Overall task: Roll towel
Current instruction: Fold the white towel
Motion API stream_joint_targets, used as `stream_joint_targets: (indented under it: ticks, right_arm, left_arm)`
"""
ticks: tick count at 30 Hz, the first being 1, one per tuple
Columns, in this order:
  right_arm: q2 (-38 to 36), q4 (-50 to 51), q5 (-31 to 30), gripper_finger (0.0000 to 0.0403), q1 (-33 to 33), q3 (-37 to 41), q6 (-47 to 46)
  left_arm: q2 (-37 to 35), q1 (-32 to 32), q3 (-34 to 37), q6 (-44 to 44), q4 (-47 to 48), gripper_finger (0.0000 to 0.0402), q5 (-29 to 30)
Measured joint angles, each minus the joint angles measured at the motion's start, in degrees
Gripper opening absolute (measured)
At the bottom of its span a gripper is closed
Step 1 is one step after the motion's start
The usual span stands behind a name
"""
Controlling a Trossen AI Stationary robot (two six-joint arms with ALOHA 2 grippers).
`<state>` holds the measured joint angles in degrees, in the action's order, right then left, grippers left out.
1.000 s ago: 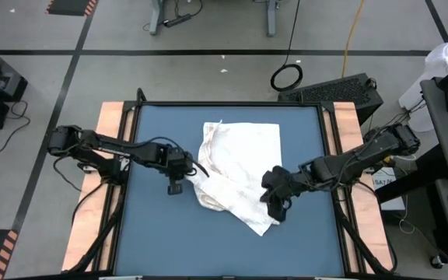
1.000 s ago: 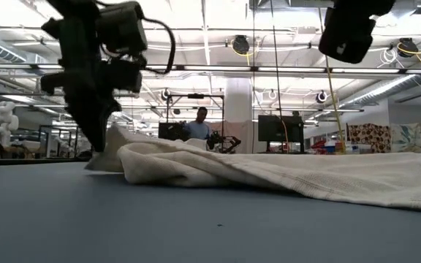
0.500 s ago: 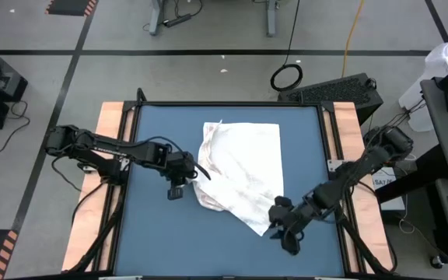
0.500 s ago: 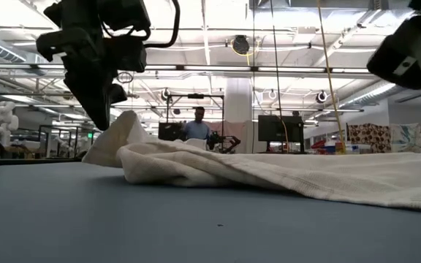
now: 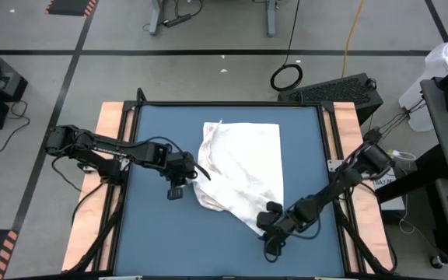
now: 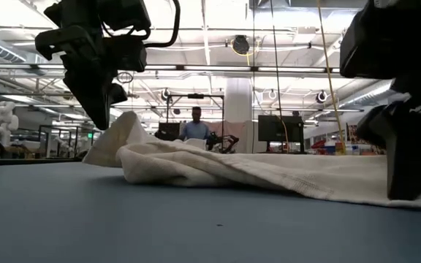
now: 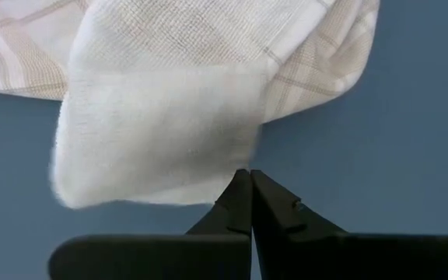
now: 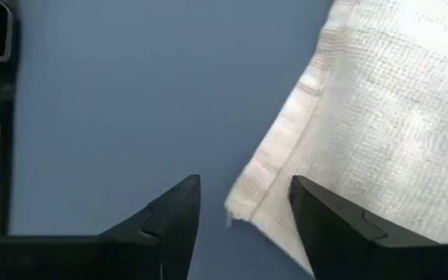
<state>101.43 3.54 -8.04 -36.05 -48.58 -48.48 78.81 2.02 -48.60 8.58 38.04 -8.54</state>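
Observation:
The white plaid towel (image 5: 243, 167) lies crumpled in the middle of the blue table (image 5: 154, 233), most of it flat on the surface. My left gripper (image 5: 198, 173) is shut on the towel's left edge, which stands up as a peak (image 6: 126, 117) in the low view. My right gripper (image 5: 267, 230) is down at the towel's near corner (image 8: 236, 206). It is open, with one finger on either side of that corner. My left gripper pinches a fold at the towel's left edge (image 7: 239, 159) between its two shut fingers, slanting in from the table's left and above. That edge is lifted into a small peak; the rest of the towel lies slack on the table. My right gripper straddles the near corner; I cannot tell whether it touches it.
Wooden strips (image 5: 111, 132) run along the table's left and right sides. There is bare blue surface to the left of the towel and along the near edge. A black case (image 5: 341, 89) sits beyond the far right corner. A person (image 6: 197, 124) stands far back in the room.
My right gripper has left the towel's near-right part, gone toward the table's near edge, and come down at the towel's near corner. My left gripper has risen a little with the towel's left edge, which now stands higher as a peak.

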Motion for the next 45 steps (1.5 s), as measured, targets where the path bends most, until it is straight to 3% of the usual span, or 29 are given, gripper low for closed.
stream_joint_targets:
  ticks: [4,9,16,23,29,36,45]
  right_arm:
    - [1.56,-0.19,-0.75,0.0168,0.00,-0.13,-3.39]
    - [1.33,0.62,-1.45,0.0103,0.02,0.00,-3.21]
    - [1.39,1.09,-1.30,0.0008,0.00,0.02,-1.38]
    - [0.35,1.36,-0.44,0.0004,-0.05,-0.39,-1.44]
    - [-1.64,1.65,4.67,0.0002,-0.11,-1.77,-0.90]
    - [-2.99,1.34,5.33,0.0001,-0.08,-1.81,-1.88]
    - [-3.03,1.04,5.48,0.0000,-0.07,-1.83,-3.53]
  left_arm:
    - [0.00,0.00,0.00,-0.11,0.02,0.0000,-0.04]
    - [0.00,0.00,0.00,0.31,0.48,0.0005,-0.04]
    - [0.00,0.00,0.48,1.53,8.40,0.0080,1.46]
    - [-0.50,0.01,6.93,-0.02,7.23,0.0184,2.30]
    - [-0.87,0.26,9.07,-1.52,4.89,0.0242,4.07]
    - [-1.64,0.26,8.96,-1.65,1.48,0.0262,2.75]
    - [-1.66,-0.17,8.98,-9.00,-5.20,0.0263,15.18]
